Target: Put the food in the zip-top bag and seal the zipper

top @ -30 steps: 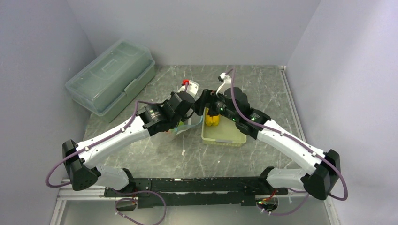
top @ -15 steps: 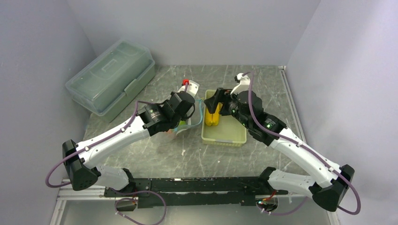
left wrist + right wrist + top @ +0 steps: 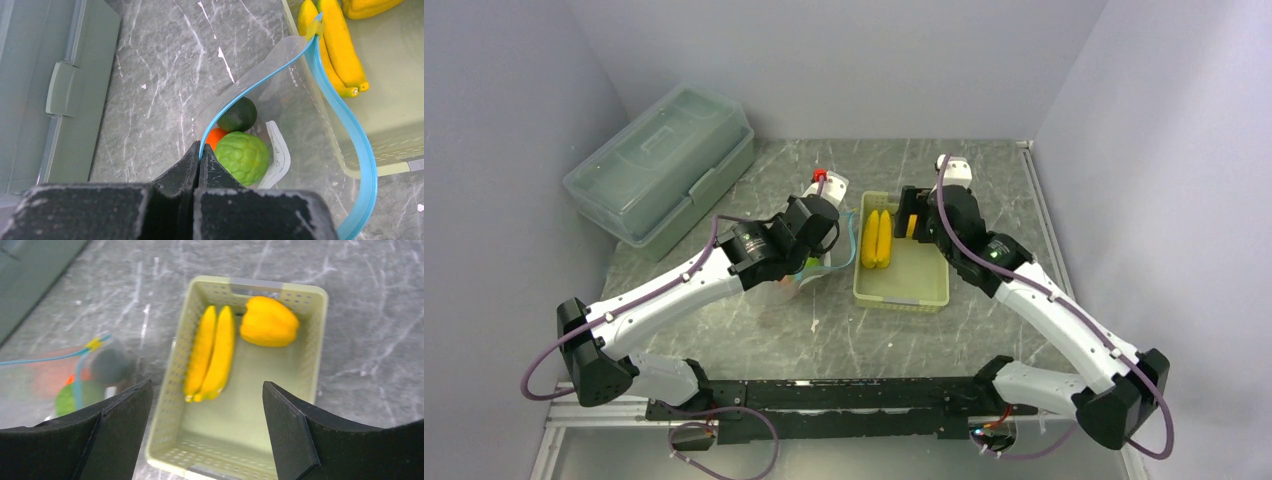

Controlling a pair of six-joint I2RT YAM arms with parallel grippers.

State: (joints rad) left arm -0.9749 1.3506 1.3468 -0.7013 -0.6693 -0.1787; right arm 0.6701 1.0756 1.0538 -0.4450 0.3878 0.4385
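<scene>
The clear zip-top bag (image 3: 295, 100) lies left of the basket with its mouth open. My left gripper (image 3: 200, 152) is shut on the near part of the teal zipper (image 3: 345, 120). Inside the bag are a dark green avocado (image 3: 238, 114), an orange (image 3: 215, 137) and a light green round piece (image 3: 242, 156). Two bananas (image 3: 212, 355) and a yellow pepper-like piece (image 3: 269, 321) lie in the pale green basket (image 3: 175, 425). My right gripper (image 3: 206, 385) is open and empty above the basket. In the top view the left gripper (image 3: 819, 250) is at the bag (image 3: 814, 275) and the right gripper (image 3: 907, 215) is over the basket's far end.
A large translucent lidded storage box (image 3: 664, 160) stands at the back left. The white piece with a red tip is the top of my left wrist. Walls close the table on the left, back and right.
My right gripper has moved right, away from the bag's mouth, to above the basket's far end. The left gripper has kept its hold on the zipper edge.
</scene>
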